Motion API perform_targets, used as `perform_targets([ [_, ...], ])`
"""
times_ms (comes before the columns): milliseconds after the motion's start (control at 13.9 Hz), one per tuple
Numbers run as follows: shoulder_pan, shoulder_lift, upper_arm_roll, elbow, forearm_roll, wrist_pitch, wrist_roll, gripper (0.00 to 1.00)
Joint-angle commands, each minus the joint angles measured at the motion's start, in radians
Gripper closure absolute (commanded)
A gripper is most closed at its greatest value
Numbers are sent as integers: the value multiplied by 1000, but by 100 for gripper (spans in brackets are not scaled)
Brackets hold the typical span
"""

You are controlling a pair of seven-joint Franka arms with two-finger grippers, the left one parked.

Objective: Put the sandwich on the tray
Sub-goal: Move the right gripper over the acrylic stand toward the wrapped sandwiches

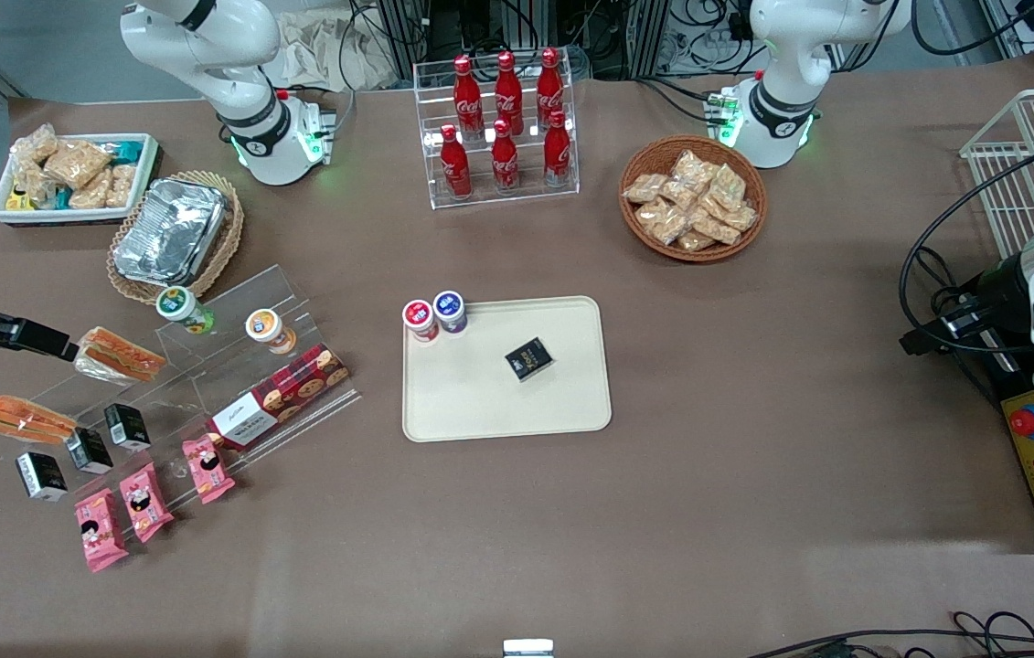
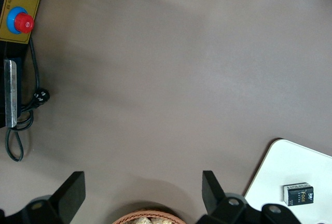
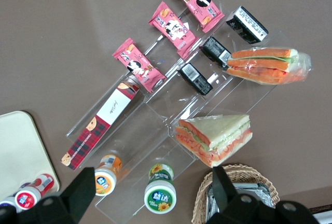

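The sandwich (image 1: 23, 419) (image 3: 267, 64), a slim clear-wrapped wedge with orange and green stripes, lies on the step of a clear acrylic stand (image 1: 206, 384) toward the working arm's end of the table. A chunkier tan-bread sandwich (image 1: 122, 355) (image 3: 215, 137) sits on the same step, farther from the front camera. My gripper (image 1: 64, 345) (image 3: 153, 198) hangs open above the stand, beside the chunkier sandwich, with nothing between its fingers. The cream tray (image 1: 506, 407) (image 3: 15, 146) lies mid-table, apart from the stand.
On the tray stand two small jars (image 1: 434, 315) and a black box (image 1: 529, 357). The stand also holds two jars (image 3: 161, 195), a cookie box (image 1: 279, 397), black cartons and pink packs. A foil tray in a wicker basket (image 1: 171, 233), a white snack bin (image 1: 73, 178) and a cola rack (image 1: 503, 128) stand farther back.
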Motion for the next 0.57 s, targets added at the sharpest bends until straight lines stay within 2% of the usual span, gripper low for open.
perform_targets([
  [0, -2, 14, 3, 14, -57, 18, 4, 0],
  [72, -2, 19, 3, 14, -102, 23, 1, 0],
  [503, -3, 42, -10, 14, -110, 14, 33, 2],
])
